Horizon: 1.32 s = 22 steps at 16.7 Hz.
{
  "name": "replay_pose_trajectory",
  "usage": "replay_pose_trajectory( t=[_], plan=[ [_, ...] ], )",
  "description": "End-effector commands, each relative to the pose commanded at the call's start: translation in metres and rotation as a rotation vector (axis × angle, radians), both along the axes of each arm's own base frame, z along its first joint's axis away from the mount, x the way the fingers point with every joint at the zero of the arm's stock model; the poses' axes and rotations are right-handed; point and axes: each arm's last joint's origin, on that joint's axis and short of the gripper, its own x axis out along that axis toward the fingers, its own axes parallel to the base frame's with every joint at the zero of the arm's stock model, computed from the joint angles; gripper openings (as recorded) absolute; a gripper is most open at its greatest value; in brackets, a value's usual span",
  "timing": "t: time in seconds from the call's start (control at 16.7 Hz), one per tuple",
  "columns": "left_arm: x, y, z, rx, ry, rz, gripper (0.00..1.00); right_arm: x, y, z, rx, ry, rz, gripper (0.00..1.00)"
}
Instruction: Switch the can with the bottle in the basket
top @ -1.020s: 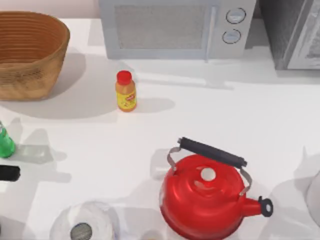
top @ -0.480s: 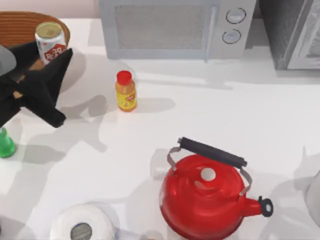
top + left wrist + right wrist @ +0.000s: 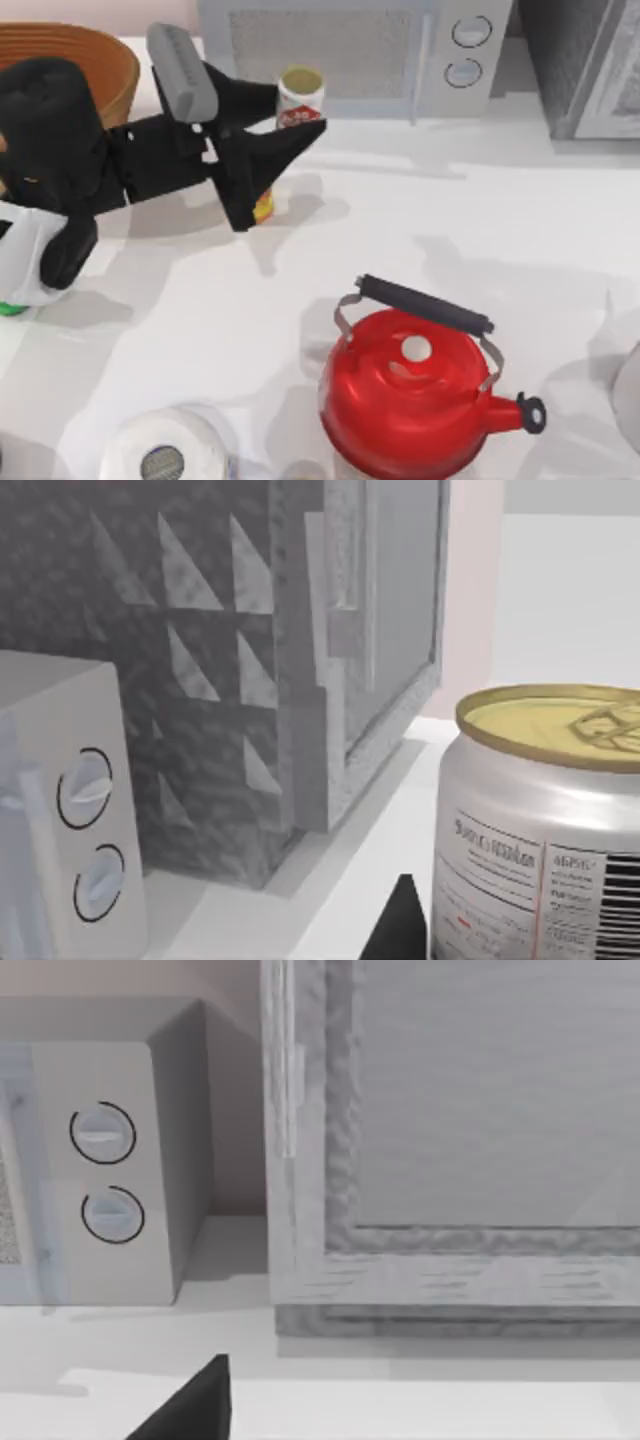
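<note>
- Top view: left gripper (image 3: pixel 285 125) clamps the can (image 3: pixel 300 95), upper centre, clear of the basket (image 3: pixel 95 55).
- I'd set it down upright, away from the microwave (image 3: pixel 340 55).
- Bottle (image 3: pixel 10 308) sliver at left edge.
- Right gripper: can't tell.

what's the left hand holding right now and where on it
The left hand holds the can by its lower side wall, upright, in front of the microwave.

- A red kettle (image 3: pixel 408 400) with a black handle is set upright on the white bench (image 3: pixel 480 230), toward the near right.
- A grey microwave (image 3: pixel 350 55) is placed along the far edge.
- A white paper roll (image 3: pixel 165 448) is seen at the near left edge.
- A yellow bottle (image 3: pixel 263 205) is partly hidden.
</note>
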Motion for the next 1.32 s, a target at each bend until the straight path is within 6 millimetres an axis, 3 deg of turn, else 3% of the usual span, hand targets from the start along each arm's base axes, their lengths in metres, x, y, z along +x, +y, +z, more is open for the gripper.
replay_pose_trajectory(
  t=[0.3,0.6,0.72,1.02,1.32],
  plan=[
    [0.037,-0.032,-0.087,0.012,0.011,-0.254,0.0,0.0,0.0,0.0,0.0,0.0,0.0,1.0],
    [0.049,-0.031,-0.154,0.019,0.019,-0.363,0.0,0.0,0.0,0.0,0.0,0.0,0.0,1.0],
    [0.05,-0.028,-0.165,0.02,0.022,-0.371,0.0,0.0,0.0,0.0,0.0,0.0,0.0,1.0],
    [0.05,-0.027,-0.167,0.02,0.023,-0.372,0.0,0.0,0.0,0.0,0.0,0.0,0.0,1.0],
    [0.05,-0.027,-0.167,0.02,0.023,-0.372,0.38,0.0,0.0,0.0,0.0,0.0,0.0,1.0]
  ],
)
